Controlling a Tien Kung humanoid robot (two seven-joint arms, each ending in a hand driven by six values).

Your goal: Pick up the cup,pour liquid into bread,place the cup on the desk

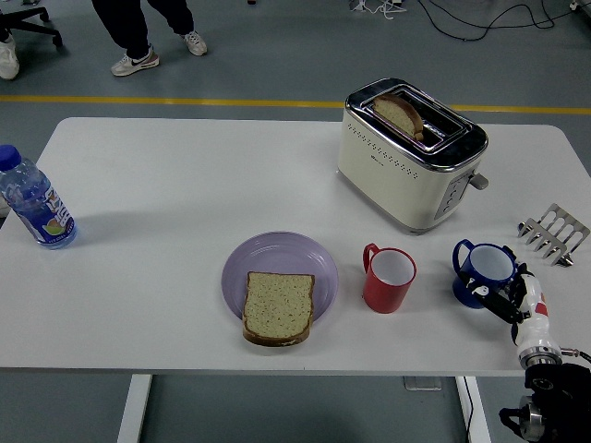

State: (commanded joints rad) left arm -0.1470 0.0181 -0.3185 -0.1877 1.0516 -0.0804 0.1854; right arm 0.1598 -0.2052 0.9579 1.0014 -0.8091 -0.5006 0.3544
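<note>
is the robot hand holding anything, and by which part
The right robot hand is at the blue cup's near side wall, not its handle; a closed grasp cannot be confirmed.

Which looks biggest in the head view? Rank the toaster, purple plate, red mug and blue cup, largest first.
1. Toaster
2. Purple plate
3. Red mug and blue cup: they look about alike, and the robot hand covers part of the cup, so no ranking.

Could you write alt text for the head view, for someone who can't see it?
A robot's right hand wraps around a blue cup near the right of a white table. Left of it stand a red cup and a purple plate holding a bread slice; behind, a cream toaster.
</note>
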